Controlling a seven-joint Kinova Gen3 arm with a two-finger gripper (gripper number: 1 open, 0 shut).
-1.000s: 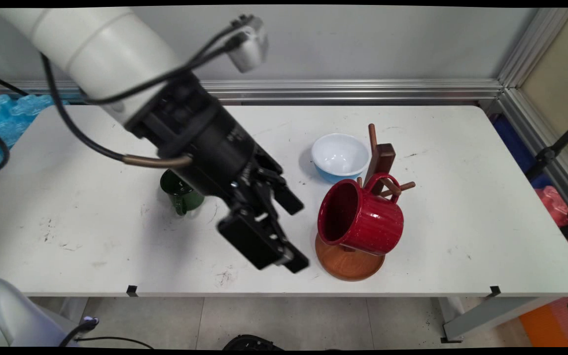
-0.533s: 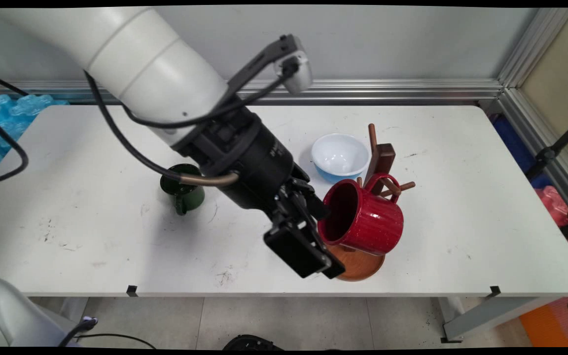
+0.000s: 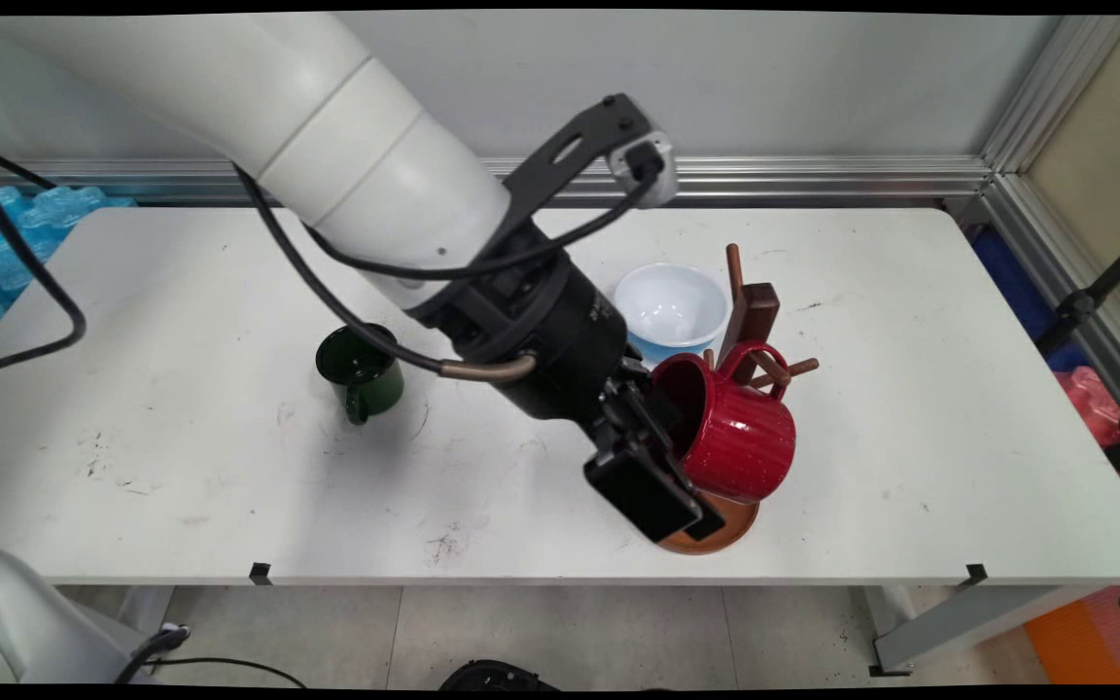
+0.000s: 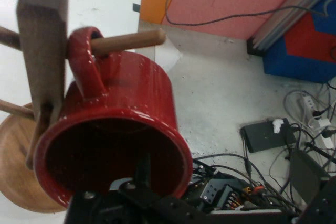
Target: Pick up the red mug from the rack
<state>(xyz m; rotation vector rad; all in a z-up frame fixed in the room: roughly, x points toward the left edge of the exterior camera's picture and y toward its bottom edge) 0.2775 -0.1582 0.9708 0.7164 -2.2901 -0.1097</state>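
Gripper (image 3: pixel 674 469), black and two-fingered, sits at the open mouth of the glossy red ribbed mug (image 3: pixel 743 439), reaching in from about 10 o'clock in the main view. Its jaws stand apart. In the hand view one finger (image 4: pixel 142 167) rises inside the mouth, while the broad near finger (image 3: pixel 646 494) lies outside the wall, so the lower rim passes between them. Whether either pad presses on the wall cannot be seen. The mug hangs on its side by its handle from a round peg (image 4: pixel 128 40) of the dark wooden mug tree (image 3: pixel 752 311), above the tree's round orange-brown base (image 3: pixel 733 530); it has not come off the peg. On the white table (image 3: pixel 910 437), a white bowl with a blue outside (image 3: pixel 669 303) stands just beside the tree at 11 o'clock from the mug. A dark green enamel mug (image 3: pixel 361 369) stands upright well apart at 9 o'clock.
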